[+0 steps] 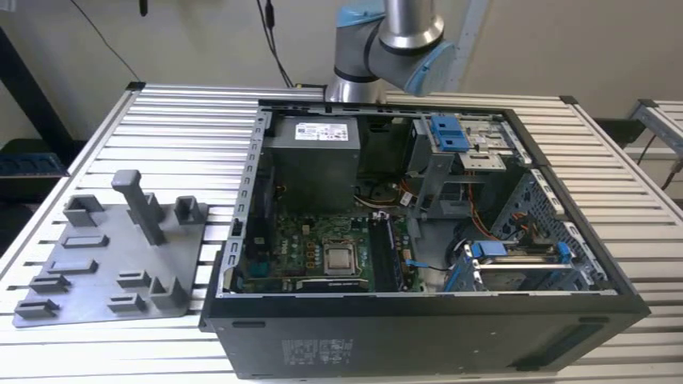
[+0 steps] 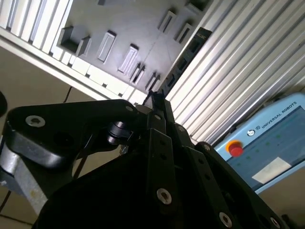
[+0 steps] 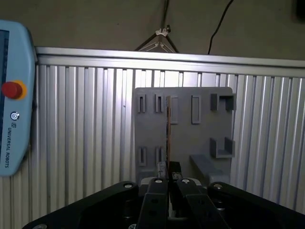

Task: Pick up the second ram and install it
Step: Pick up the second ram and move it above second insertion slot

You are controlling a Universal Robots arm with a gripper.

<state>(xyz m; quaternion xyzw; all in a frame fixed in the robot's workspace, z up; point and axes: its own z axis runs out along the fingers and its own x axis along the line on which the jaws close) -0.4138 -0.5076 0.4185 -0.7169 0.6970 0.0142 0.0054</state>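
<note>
The ribbed aluminium desk (image 1: 171,120) carries an open computer case (image 1: 427,336) lying on its side, with its inside facing up. On the desk just beside the case, on the exterior view's left, lies a grey plastic tray (image 1: 117,256) with upright posts and shallow slots. The robot arm (image 1: 389,48) rises behind the case's far wall.

Inside the case, a grey power supply (image 1: 309,160) fills the far corner on the tray's side. The green motherboard (image 1: 304,244) lies nearer the front wall, and the square processor socket (image 1: 341,258) sits on it. The other half of the case holds metal drive cages with blue tabs (image 1: 449,132) and loose orange and blue cables (image 1: 485,228).

A pale blue teach pendant (image 3: 14,124) with a red button lies on the desk slats, seen in both wrist views.

The second ram (image 3: 167,129) is outside the case. In the first wrist view it shows edge-on as a thin line against the tray (image 3: 183,138) beneath it. In the second wrist view the ram is a long dark strip (image 2: 188,55) reaching out past the fingertips, over the slats beside the tray (image 2: 138,24).

The pincer (image 3: 168,169) is clamped on the middle of the ram, with its fingers (image 2: 159,143) pressed against the two flat faces.
</note>
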